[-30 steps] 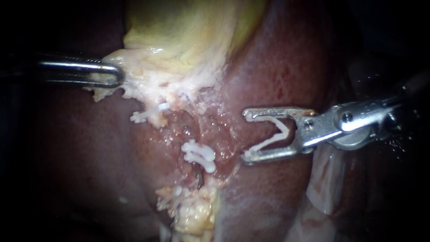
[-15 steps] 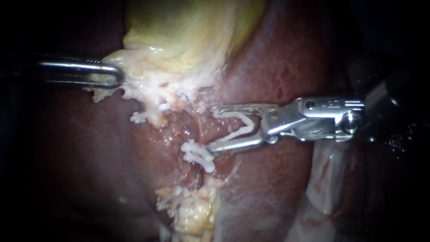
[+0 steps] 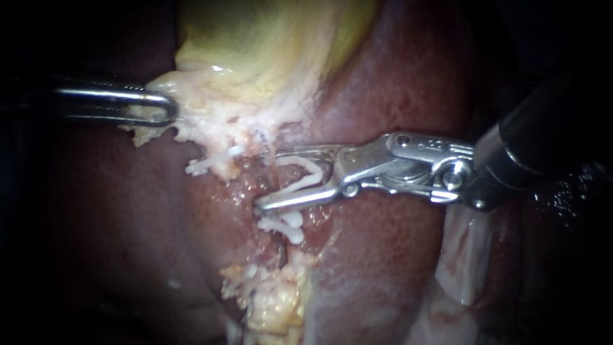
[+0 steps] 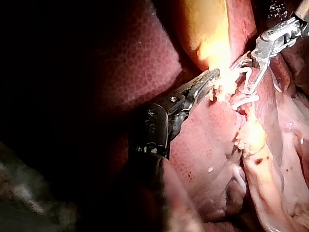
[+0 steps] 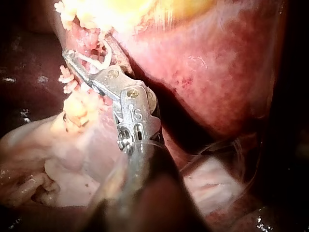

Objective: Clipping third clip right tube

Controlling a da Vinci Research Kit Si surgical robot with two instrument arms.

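Note:
My right instrument (image 3: pixel 265 179) comes in from the right, its jaws standing wide and carrying an open white clip (image 3: pixel 305 179). The jaws straddle the reddish tube (image 3: pixel 273 186) below the gallbladder (image 3: pixel 268 45). A closed white clip (image 3: pixel 284 227) sits on the tube just under the lower jaw, and another clip (image 3: pixel 209 163) lies to the upper left. My left instrument (image 3: pixel 163 108) is shut on the gallbladder's pale lower edge. In the right wrist view the right instrument (image 5: pixel 87 57) has the clip's arms around tissue, next to a placed clip (image 5: pixel 67 81).
Dark red liver (image 3: pixel 383 268) surrounds the dissected bed. A lump of yellowish fat (image 3: pixel 274 300) lies below the clips. Pale membrane (image 3: pixel 466 255) shows under the right instrument's shaft. In the left wrist view the left instrument (image 4: pixel 212 79) holds pale tissue close to the right instrument (image 4: pixel 247 77).
My right instrument has moved left from over the liver until its clip-loaded jaws straddle the tube above the lower clip. The left instrument has held still.

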